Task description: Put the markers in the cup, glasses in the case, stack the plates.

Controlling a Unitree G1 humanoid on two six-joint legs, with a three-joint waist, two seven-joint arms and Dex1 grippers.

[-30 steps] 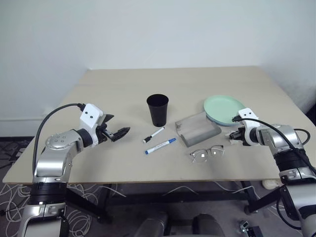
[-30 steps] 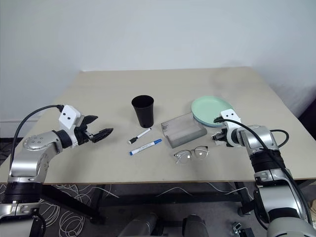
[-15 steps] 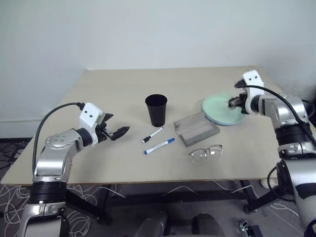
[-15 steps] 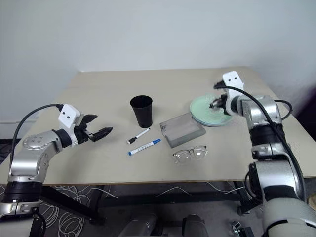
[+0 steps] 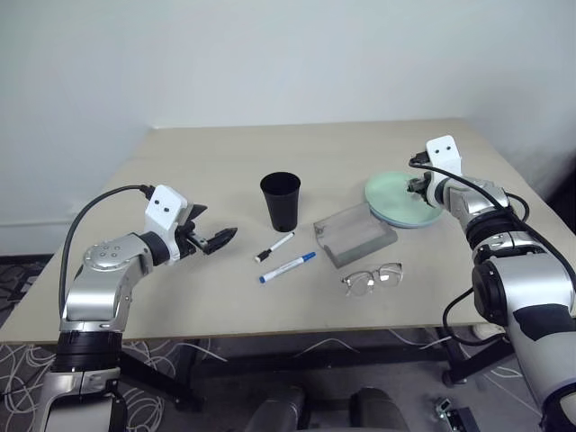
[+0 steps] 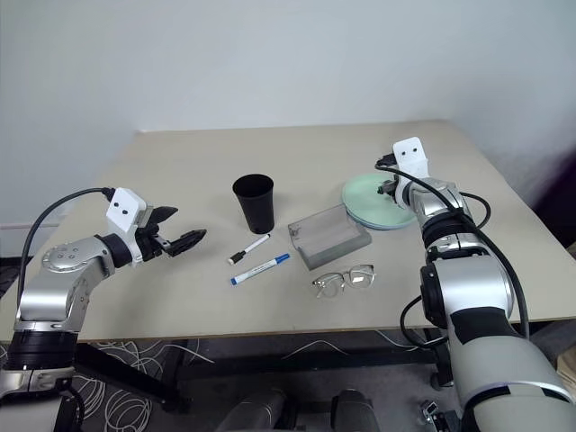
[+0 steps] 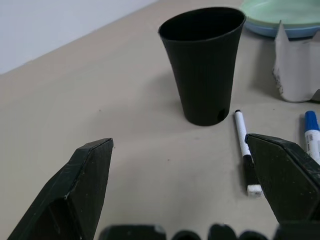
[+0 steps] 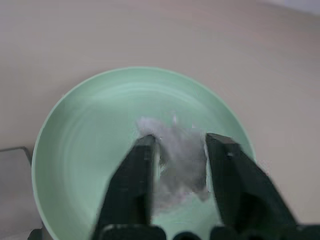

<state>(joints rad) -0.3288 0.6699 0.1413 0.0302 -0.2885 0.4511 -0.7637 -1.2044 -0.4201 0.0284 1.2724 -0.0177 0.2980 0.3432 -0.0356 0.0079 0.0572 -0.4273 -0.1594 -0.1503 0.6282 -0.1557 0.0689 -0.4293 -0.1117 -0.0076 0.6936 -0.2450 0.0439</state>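
Note:
The black cup (image 5: 281, 200) stands upright mid-table. In front of it lie the black-capped marker (image 5: 274, 246) and the blue-capped marker (image 5: 288, 267). To their right sits the grey case (image 5: 355, 236), lying open, with the wire glasses (image 5: 371, 279) in front of it. The mint green plate (image 5: 396, 202) rests on the light blue plate (image 7: 280, 30). My right gripper (image 8: 181, 140) hovers over the green plate (image 8: 90, 150), fingers parted, a crumpled white tissue (image 8: 180, 150) between them. My left gripper (image 5: 225, 238) hangs open left of the markers, pointing at the cup (image 7: 202, 65).
The beige table (image 5: 207, 162) stands against a white wall. Its near edge runs just in front of the glasses. Cables lie on the floor under the table.
My right arm rose from the table beside the glasses and swung forward over the green plate with the tissue, and its fingers have parted. The left arm stayed put.

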